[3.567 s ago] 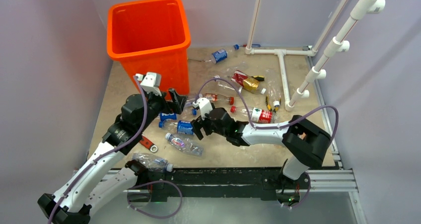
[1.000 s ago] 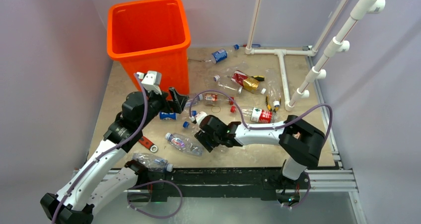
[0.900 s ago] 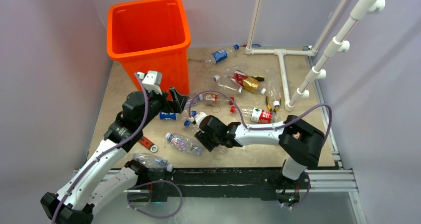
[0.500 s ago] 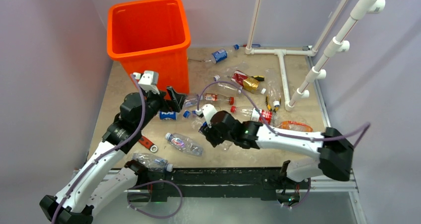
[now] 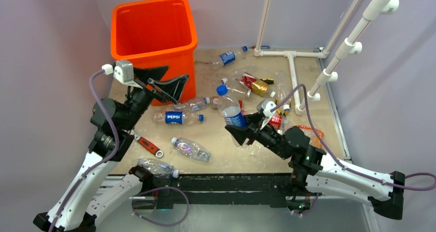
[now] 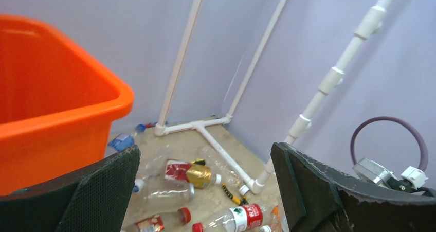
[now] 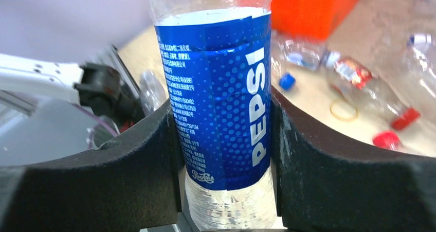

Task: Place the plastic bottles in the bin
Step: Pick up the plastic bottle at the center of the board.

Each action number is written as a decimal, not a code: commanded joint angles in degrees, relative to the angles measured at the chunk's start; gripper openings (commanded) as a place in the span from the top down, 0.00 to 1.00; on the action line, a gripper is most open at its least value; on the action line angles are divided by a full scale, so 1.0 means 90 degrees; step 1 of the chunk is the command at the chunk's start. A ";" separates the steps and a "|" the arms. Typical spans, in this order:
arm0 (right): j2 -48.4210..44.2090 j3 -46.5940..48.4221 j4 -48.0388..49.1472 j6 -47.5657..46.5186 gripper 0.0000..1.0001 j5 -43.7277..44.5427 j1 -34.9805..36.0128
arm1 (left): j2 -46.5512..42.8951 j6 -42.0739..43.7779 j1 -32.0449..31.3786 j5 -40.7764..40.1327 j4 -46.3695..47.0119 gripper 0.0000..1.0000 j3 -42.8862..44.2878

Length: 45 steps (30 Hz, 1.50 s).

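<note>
My right gripper (image 5: 242,128) is shut on a clear plastic bottle with a blue Pepsi label (image 5: 230,110). It holds the bottle upright above the floor, blue cap on top. In the right wrist view the label (image 7: 221,98) fills the gap between both pads (image 7: 149,165). The orange bin (image 5: 154,31) stands at the back left. My left gripper (image 5: 176,73) hangs open and empty in front of the bin's front wall, and its wrist view shows the bin (image 6: 61,113) at left. Several more bottles lie on the floor: a Pepsi one (image 5: 176,118) and a clear one (image 5: 189,148).
A red-handled wrench (image 5: 146,144) lies near the left arm. A yellow-black screwdriver (image 5: 277,107) and a white pipe frame (image 5: 293,72) are at the right. A crushed bottle (image 5: 157,166) rests at the near edge. A red-labelled bottle (image 6: 241,219) lies mid-floor.
My right gripper closed on the Pepsi bottle and lifted it off the floor, swinging right. My left gripper rose, staying open.
</note>
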 commanded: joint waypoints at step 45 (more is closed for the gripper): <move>0.0726 -0.0796 0.3815 -0.0155 0.65 -0.0604 0.0033 | 0.1963 -0.1330 -0.1162 0.3708 0.2896 0.38 0.0397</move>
